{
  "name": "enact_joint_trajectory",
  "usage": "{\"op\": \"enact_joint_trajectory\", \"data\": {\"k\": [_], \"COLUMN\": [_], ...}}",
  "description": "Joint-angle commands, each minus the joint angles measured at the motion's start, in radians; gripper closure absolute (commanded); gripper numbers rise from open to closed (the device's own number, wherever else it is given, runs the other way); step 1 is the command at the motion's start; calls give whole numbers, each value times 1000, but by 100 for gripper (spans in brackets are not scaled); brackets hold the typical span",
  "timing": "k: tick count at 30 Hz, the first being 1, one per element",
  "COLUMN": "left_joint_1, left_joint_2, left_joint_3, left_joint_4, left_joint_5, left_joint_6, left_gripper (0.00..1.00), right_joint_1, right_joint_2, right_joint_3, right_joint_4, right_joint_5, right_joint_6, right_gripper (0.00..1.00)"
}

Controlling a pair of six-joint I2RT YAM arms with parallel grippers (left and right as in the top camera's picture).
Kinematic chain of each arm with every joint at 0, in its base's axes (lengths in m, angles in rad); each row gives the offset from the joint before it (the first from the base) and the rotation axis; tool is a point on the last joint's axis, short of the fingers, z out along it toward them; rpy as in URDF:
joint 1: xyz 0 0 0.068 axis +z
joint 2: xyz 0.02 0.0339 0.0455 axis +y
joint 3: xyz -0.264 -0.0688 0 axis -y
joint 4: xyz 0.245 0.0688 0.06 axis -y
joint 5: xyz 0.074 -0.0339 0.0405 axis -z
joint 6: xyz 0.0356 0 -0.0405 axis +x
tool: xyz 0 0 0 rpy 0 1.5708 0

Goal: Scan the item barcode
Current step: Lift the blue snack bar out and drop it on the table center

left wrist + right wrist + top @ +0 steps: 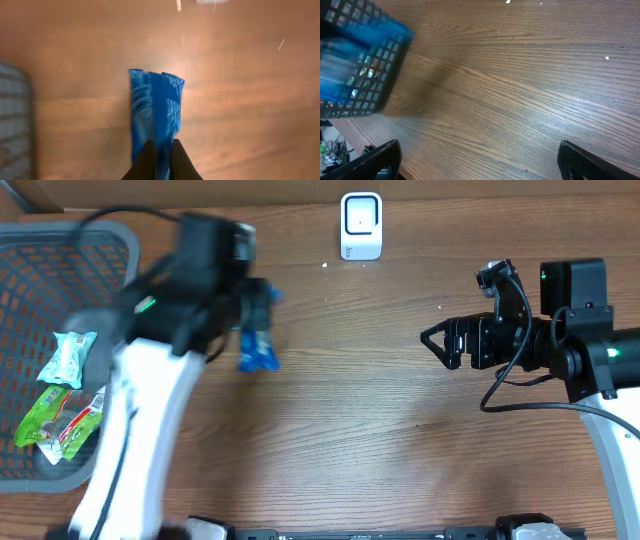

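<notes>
Left gripper point(160, 152) around crumpled blue packet point(155, 110)

Wide open wood across the middle of the desk point(360, 430): nothing lies between the two arms, so there's a clean lane. Up at the far edge the white scanner point(361, 225) stands alone, with bare desk on both sides of it. The left side is crowded. The grey mesh basket point(50, 270) fills that corner with packets point(45, 420) in it, and the left arm point(150, 380) slants across right beside its wall. The blue packet point(257, 345) sits pinched in the left gripper point(160, 150), between basket and scanner. Over on the right, the right gripper point(432, 340), jaws spread wide, faces the open middle, and its cable point(487, 402) loops just beside the arm.
</notes>
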Motion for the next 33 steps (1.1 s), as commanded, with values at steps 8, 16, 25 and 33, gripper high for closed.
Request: {"op": "enact_joint_trajectory", "data": {"k": [8, 16, 25, 33], "left_joint_1": [-162, -172, -121, 89], "left_joint_2": [451, 525, 285, 47], "left_joint_3": [10, 18, 153, 305], "left_joint_4": [18, 63, 2, -138], "left_joint_5": [30, 18, -71, -113], "left_joint_6": [-218, -232, -168, -169], "left_gripper": [96, 96, 59, 4], "right_joint_1": [5, 5, 5, 5], "right_joint_2": [2, 2, 2, 2], "right_joint_3": [18, 18, 18, 18], "right_joint_4": [-13, -15, -15, -15], "right_joint_5": [35, 37, 37, 37], "right_joint_6": [2, 2, 2, 2], "right_gripper": [0, 0, 0, 0]}}
